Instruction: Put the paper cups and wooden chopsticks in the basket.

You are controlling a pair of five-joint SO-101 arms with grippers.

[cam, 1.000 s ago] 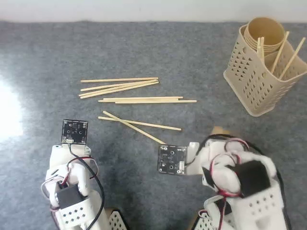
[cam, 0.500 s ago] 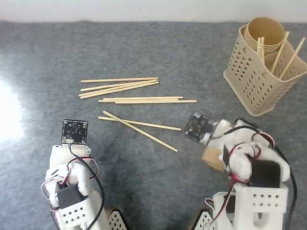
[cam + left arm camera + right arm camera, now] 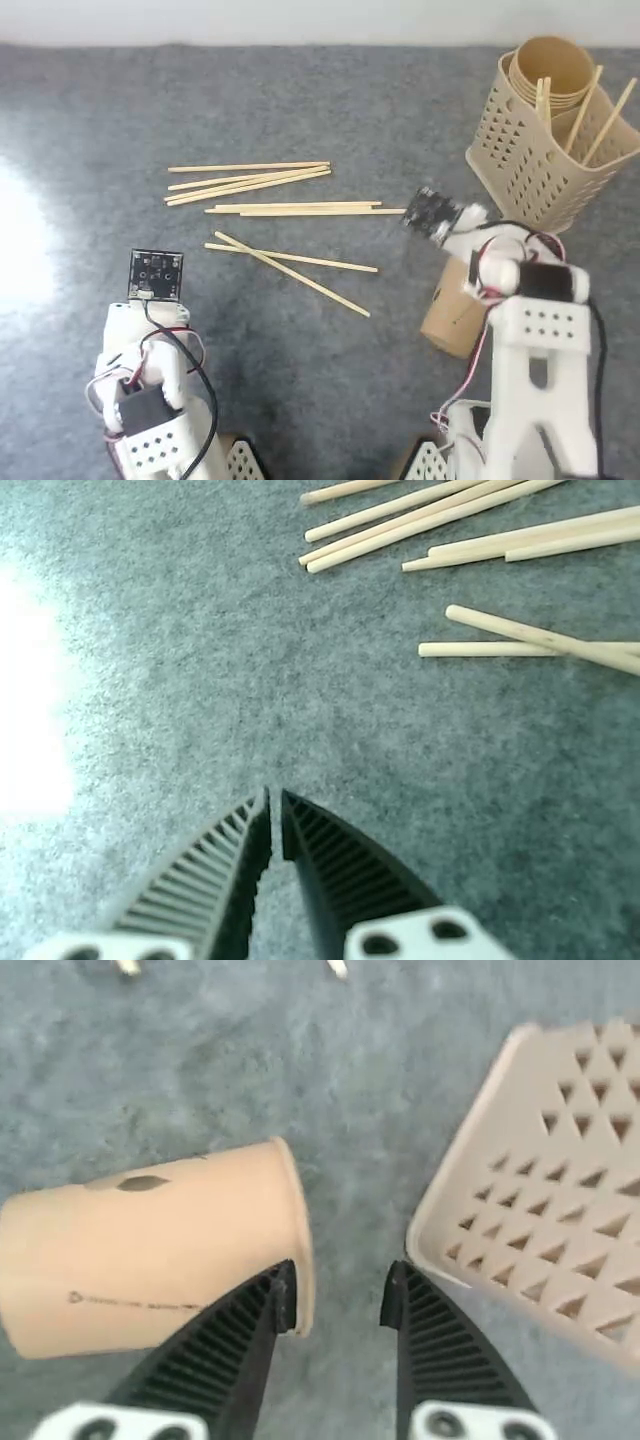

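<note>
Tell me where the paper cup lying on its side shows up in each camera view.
High view: the cup lies on the grey mat, partly under the right arm, near the basket.
Right wrist view: the cup lies just ahead of the open right claw, the basket beside it.
Left wrist view: it faces the loose chopsticks instead.
Shared landmark: the basket's perforated wall.

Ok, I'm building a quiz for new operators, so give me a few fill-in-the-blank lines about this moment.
1. The loose paper cup lies on its ____ on the mat.
2. The right end effector, between that cup and the basket, is ____.
3. The left end effector is ____ and holds nothing.
4. Inside the basket stand stacked cups and several ____.
Missing: side; open; shut; chopsticks.
</note>
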